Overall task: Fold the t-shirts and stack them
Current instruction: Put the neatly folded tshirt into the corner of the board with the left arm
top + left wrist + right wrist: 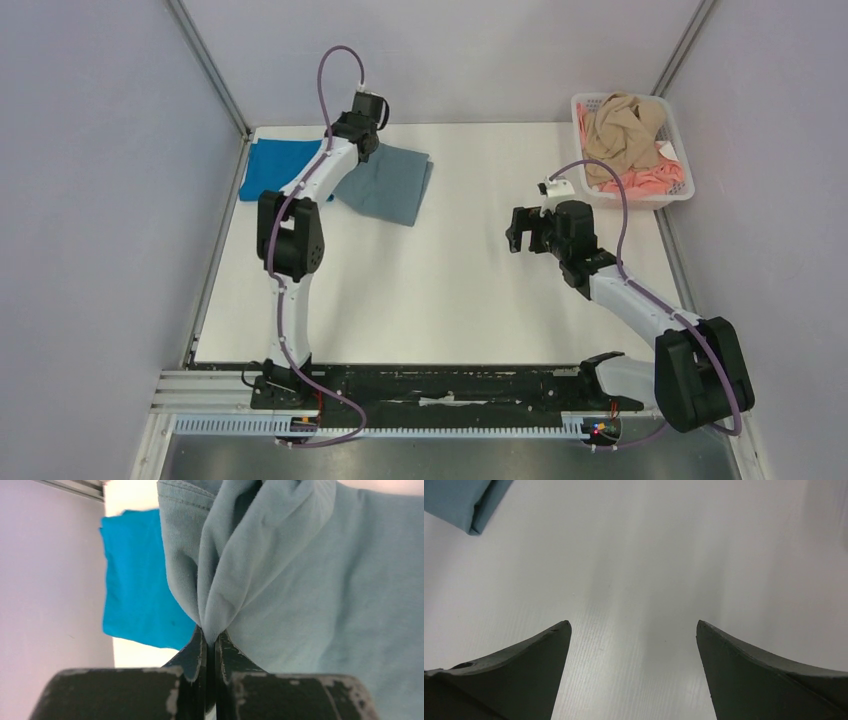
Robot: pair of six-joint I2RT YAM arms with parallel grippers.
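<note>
A folded dusty grey-blue t-shirt (pixel 390 183) lies at the back left of the table, partly over a folded bright blue t-shirt (pixel 272 168). My left gripper (pixel 362 130) is shut on a pinch of the grey-blue shirt (pixel 310 575); the bright blue shirt (pixel 137 580) lies beyond it in the left wrist view. My right gripper (pixel 524 232) is open and empty above bare table (pixel 634 580), right of the shirts. A corner of the grey-blue shirt (pixel 464 502) shows in the right wrist view. Tan (pixel 622 125) and pink (pixel 650 180) t-shirts lie crumpled in a basket.
A white plastic basket (pixel 672 118) stands at the back right corner. Grey walls close in the table on the left, back and right. The arm bases sit on a black rail (pixel 440 388) at the near edge.
</note>
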